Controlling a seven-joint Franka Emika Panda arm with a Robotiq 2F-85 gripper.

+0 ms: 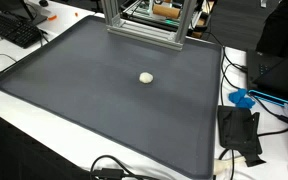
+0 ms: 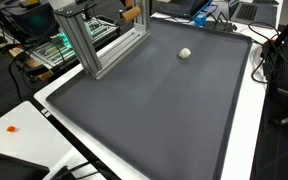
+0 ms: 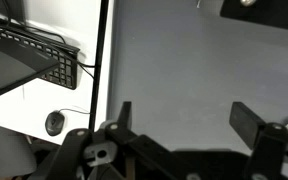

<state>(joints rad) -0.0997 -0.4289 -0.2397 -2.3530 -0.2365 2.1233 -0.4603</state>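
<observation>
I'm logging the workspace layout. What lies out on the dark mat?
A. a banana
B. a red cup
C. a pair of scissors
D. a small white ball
D: in both exterior views a small white ball rests alone out on the dark mat, with nothing touching it.

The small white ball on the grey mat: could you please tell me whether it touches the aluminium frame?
Apart. Both exterior views show the white ball alone on the grey mat, with bare mat between it and the aluminium frame.
</observation>
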